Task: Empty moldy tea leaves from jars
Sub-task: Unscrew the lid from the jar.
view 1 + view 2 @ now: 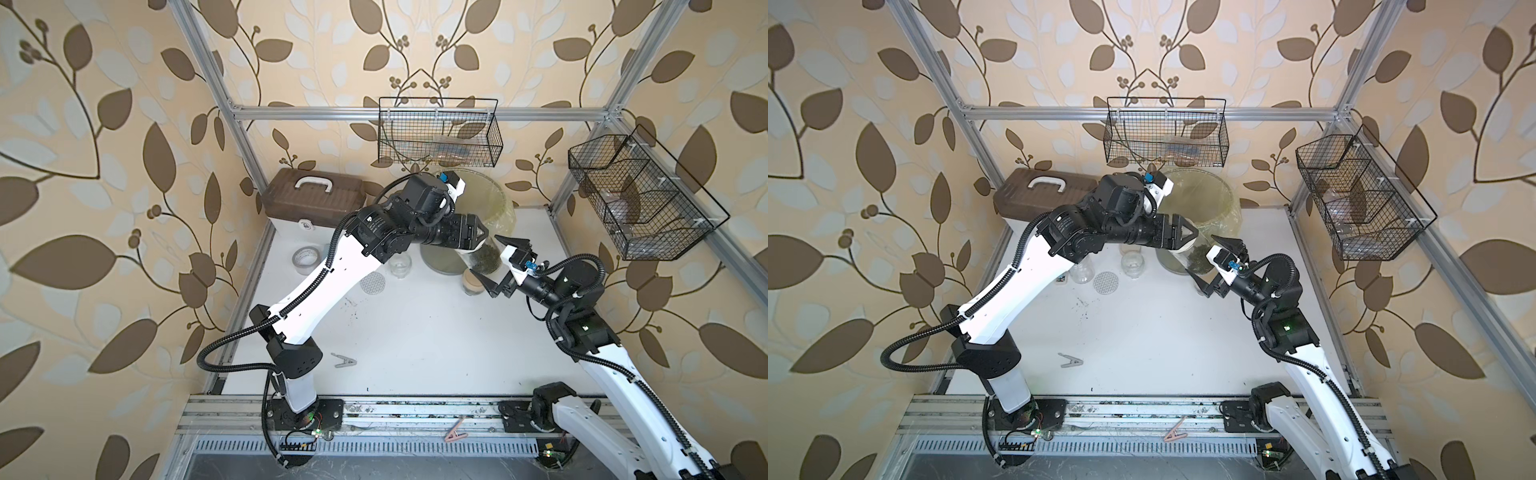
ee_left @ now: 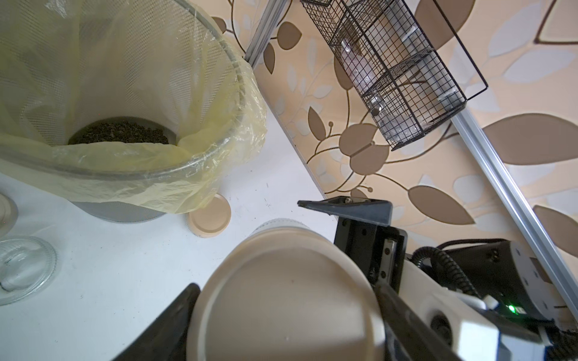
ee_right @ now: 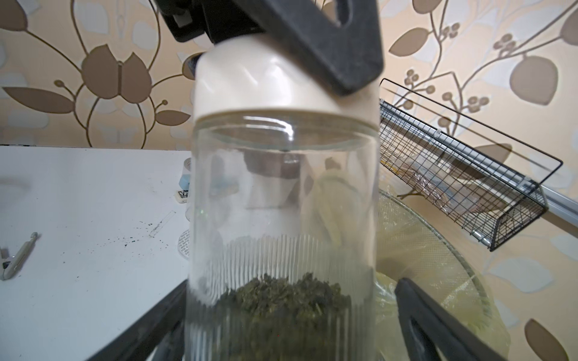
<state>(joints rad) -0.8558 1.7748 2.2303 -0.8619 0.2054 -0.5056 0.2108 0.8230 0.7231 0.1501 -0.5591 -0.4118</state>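
A tall clear jar [image 1: 482, 255] [image 3: 281, 187] hangs tilted in the air beside the bin. Dark moldy tea leaves [image 3: 281, 300] [image 1: 1198, 257] fill its lower part. My left gripper [image 1: 478, 235] [image 2: 287, 312] is shut on the jar's beige lid [image 2: 287, 300] [image 3: 266, 81]. At the jar's base my right gripper [image 1: 492, 262] [image 3: 291, 312] is open, one finger close to the glass and the other standing clear of it. A loose beige lid [image 2: 209, 220] lies by the bin. Open glass jars [image 1: 401, 266] [image 1: 1081, 272] stand on the table near a dotted lid [image 1: 372, 284].
The grey mesh bin with a yellow liner [image 1: 494, 195] [image 2: 125, 175] stands just behind the jar, with tea leaves [image 2: 119, 134] at its bottom. A tape roll [image 1: 306, 257] and a brown case [image 1: 311, 199] sit at the back left. Wire baskets [image 1: 438, 133] [image 1: 636, 199] hang above.
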